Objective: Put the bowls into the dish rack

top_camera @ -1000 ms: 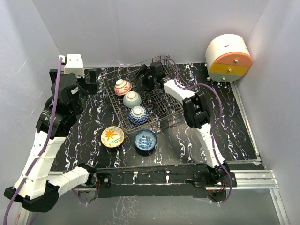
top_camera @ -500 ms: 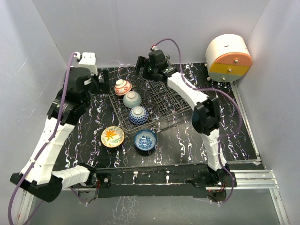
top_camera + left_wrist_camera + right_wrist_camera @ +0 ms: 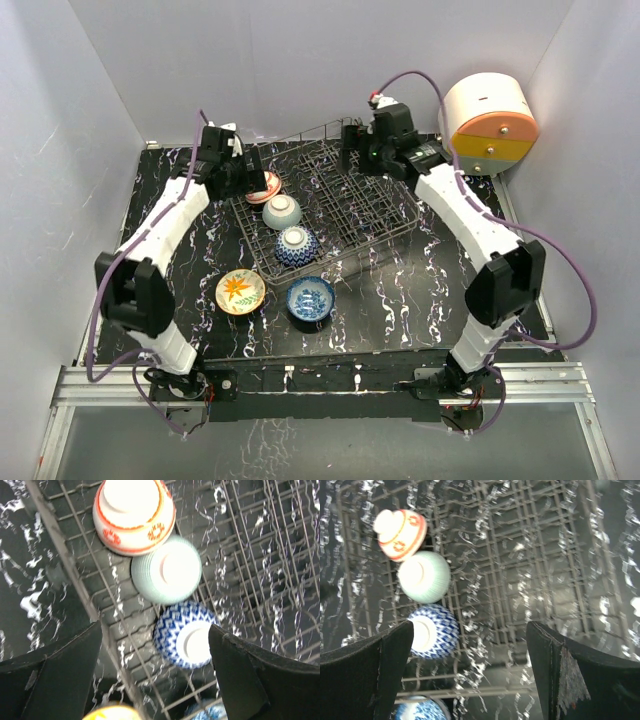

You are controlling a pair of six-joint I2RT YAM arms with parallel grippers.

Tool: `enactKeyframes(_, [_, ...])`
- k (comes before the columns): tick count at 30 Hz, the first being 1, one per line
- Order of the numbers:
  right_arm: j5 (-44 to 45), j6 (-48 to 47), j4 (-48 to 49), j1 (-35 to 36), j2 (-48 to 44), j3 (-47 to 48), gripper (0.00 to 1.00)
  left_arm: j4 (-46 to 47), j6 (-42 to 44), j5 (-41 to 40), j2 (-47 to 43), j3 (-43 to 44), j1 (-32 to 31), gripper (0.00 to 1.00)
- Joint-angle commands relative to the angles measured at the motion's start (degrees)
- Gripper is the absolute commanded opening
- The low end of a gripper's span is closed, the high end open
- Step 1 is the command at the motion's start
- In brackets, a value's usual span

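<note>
The left end effector is hovering with its jaws wide and empty, having swung in from the left over the dish rack's far-left edge, just beside the orange-banded bowl. The right end effector, also gaping and carrying nothing, has been pulling back from the rack's middle to its far right corner. Beneath them three bowls are sitting upside down in a row in the rack: the orange-banded one, the grey-green bowl and the blue zigzag bowl. None has shifted. The yellow floral bowl and blue-patterned bowl are waiting on the bench, so I reckon two loads remain.
</note>
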State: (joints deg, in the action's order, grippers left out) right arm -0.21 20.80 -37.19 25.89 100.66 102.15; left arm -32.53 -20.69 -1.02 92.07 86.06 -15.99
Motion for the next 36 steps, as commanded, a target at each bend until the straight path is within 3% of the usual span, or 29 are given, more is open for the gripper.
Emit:
enactKeyframes(1, [-1.33, -4.2, -1.46, -4.41, -8.12, -4.36, 0.99, 4.82, -4.91, 2.12, 5.77, 6.28, 0.74, 0.84])
enactKeyframes(8, [-3.46, -3.95, -0.99, -5.48, -15.98, -13.59, 0.99, 10.02, -4.84, -6.02, 17.7, 13.88, 0.7, 0.83])
enactKeyframes(16, [-5.4, -3.69, -0.43, -6.51, -17.97, -17.08, 0.99, 15.19, -5.14, -12.41, 22.66, 13.94, 0.79, 0.8])
enactKeyframes(24, [-6.49, -3.67, -0.43, -7.68, -16.72, -17.42, 0.99, 19.17, -6.72, -12.68, 26.95, 14.4, 1.48, 0.78])
enactKeyframes(29, [-7.37, -3.33, -0.86, -8.34, -15.67, -16.9, 1.0, 17.03, -7.35, -13.39, 30.14, 17.28, 1.54, 0.73])
enactKeyframes(36, [-8.18, -2.86, -0.87, -9.6, -14.65, -17.21, 1.0, 17.83, -7.35, -14.09, 29.82, 15.35, 2.39, 0.73])
